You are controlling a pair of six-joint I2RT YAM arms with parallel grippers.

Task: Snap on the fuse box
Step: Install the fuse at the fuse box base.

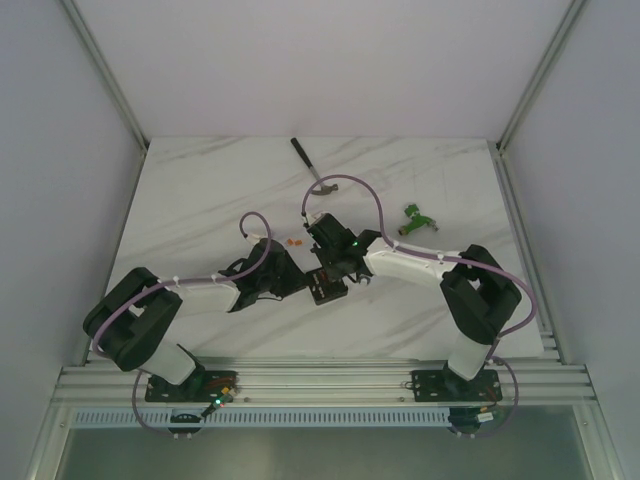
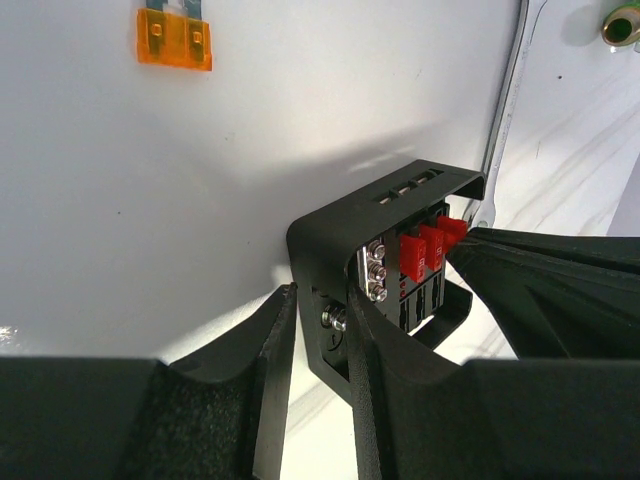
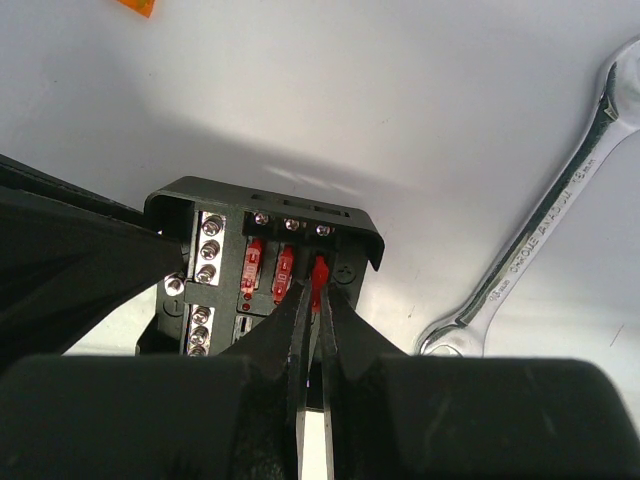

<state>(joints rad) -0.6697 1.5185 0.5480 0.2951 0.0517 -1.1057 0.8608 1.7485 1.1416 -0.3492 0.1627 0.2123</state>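
Note:
The fuse box is a small black box lying on the marble table between my two grippers. In the left wrist view the fuse box shows red fuses in a row and silver screws. My left gripper straddles its side wall, with the fingertips closed against it. In the right wrist view the fuse box holds three red fuses. My right gripper is nearly closed on the rightmost red fuse, which stands in its slot. Both grippers meet over the box.
A silver wrench lies just right of the box and also shows in the left wrist view. Loose orange fuses lie behind the box. A green connector and a black-handled tool lie farther back.

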